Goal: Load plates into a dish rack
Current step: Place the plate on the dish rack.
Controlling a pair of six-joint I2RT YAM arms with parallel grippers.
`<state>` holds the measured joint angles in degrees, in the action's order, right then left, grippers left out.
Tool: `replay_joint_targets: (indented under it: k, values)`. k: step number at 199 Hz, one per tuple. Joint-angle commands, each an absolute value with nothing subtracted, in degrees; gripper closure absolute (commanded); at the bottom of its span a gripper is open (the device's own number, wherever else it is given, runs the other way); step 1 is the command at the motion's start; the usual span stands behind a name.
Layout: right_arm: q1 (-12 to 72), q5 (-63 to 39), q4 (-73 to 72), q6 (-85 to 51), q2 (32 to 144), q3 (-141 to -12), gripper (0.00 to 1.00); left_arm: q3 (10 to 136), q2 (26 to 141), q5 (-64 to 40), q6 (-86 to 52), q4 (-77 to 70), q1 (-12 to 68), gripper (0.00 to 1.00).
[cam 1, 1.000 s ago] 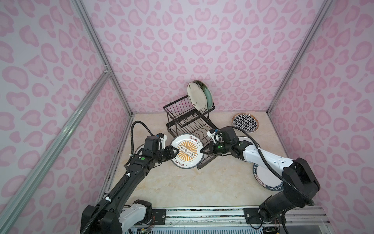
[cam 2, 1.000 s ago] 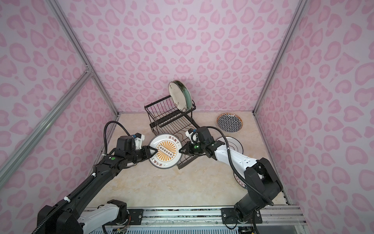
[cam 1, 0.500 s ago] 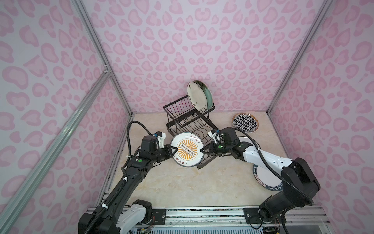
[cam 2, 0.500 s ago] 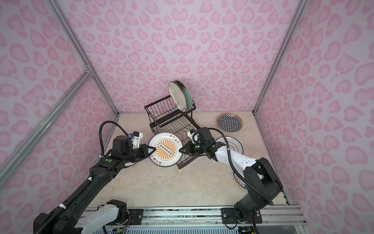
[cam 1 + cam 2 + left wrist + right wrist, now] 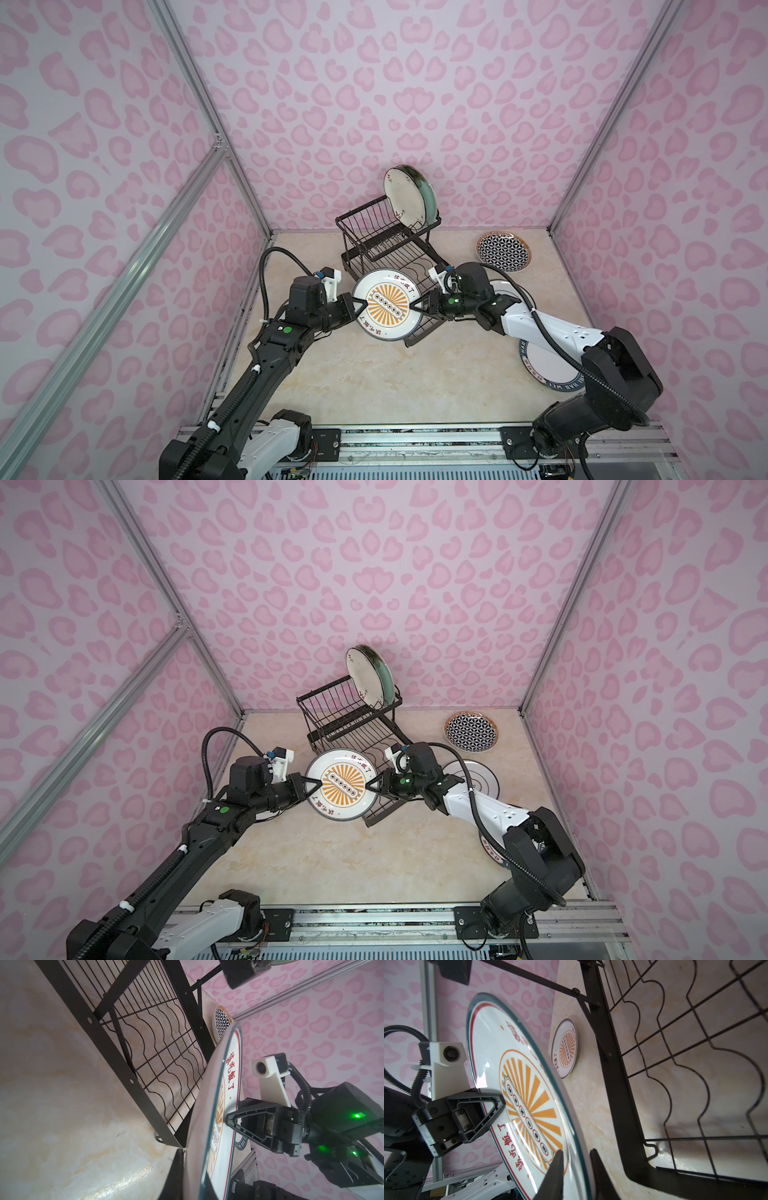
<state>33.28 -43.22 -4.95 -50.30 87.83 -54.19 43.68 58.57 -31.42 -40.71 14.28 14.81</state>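
Left jaws are clenched on the rim of the orange sunburst plate [image 5: 387, 305], which hangs tilted in the air above the bench [image 5: 374, 382], just before the front corner of the dish rack [image 5: 384, 245]. Right jaws straddle the opposite rim; if they press it or are loosened, I cannot tell. A cream plate [image 5: 405, 203] stands on edge at the rack's back.

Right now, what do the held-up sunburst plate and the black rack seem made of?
The sunburst plate: probably glazed ceramic, glossy; light glints off its printed face. The rack: seemingly metal, matt black coat; thin bent wires on flat holed bars.
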Motion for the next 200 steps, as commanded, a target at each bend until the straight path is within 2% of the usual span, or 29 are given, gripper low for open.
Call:
replay_joint_targets:
  k: [1,42,77,200]
  values:
    - [33.4,-44.41,-10.52,-51.57,87.41,-53.66,0.75,43.42,57.7,-35.59,-42.15,10.97,14.92,0.97]
    - [33.4,-44.77,-13.05,-53.74,87.0,-52.91,0.69,41.51,56.13,-36.75,-44.35,7.97,14.9,0.97]
    - [33.4,-44.89,-16.16,-56.33,86.25,-50.94,0.68,41.74,54.18,-33.68,-45.12,8.0,14.91,0.97]
    - [37.25,-45.61,-27.72,-64.84,88.3,-50.78,0.73,37.54,49.04,-27.55,-49.84,2.87,14.86,0.97]
